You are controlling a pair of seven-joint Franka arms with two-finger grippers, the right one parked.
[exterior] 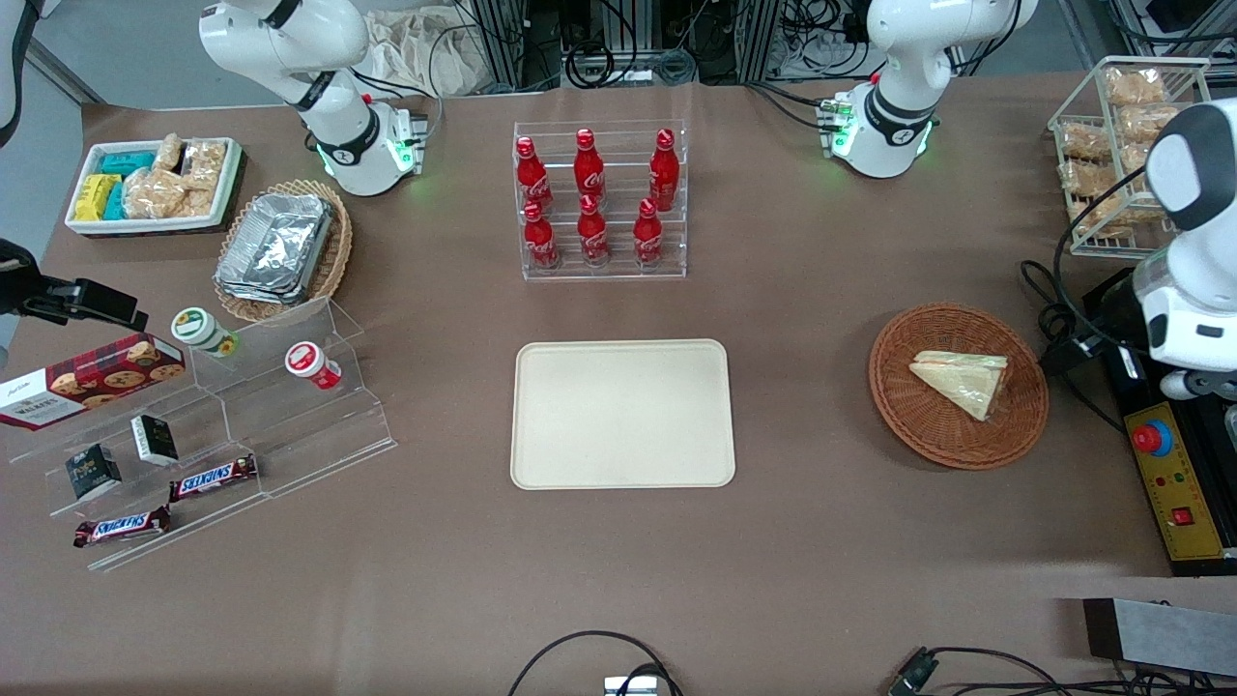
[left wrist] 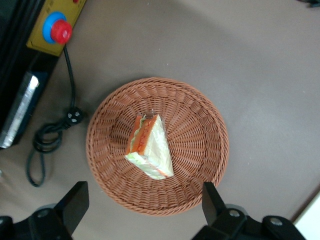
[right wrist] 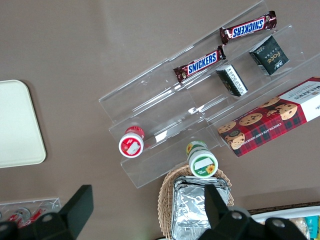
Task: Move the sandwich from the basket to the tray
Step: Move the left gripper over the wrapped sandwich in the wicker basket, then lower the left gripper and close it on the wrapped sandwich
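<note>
The sandwich [exterior: 962, 379] [left wrist: 150, 147], a wrapped pale wedge with orange and green at its cut edge, lies in the round reddish-brown wicker basket [exterior: 928, 445] [left wrist: 200, 110]. The cream tray [exterior: 623, 416] [right wrist: 17, 125] lies bare at the table's middle, beside the basket toward the parked arm's end. My left gripper [left wrist: 144, 205] hangs open well above the table, over the basket's rim, with nothing between its black fingers [left wrist: 75, 205]. In the front view its white hand [exterior: 1193, 329] shows just off the basket, toward the working arm's end.
A control box with a red button [exterior: 1150, 440] [left wrist: 59, 31] and a coiled black cable [exterior: 1058, 300] [left wrist: 47, 142] lie close to the basket. A wire rack of snack bags [exterior: 1126, 145] stands farther from the front camera. A clear rack of red bottles [exterior: 599, 198] stands farther from the front camera than the tray.
</note>
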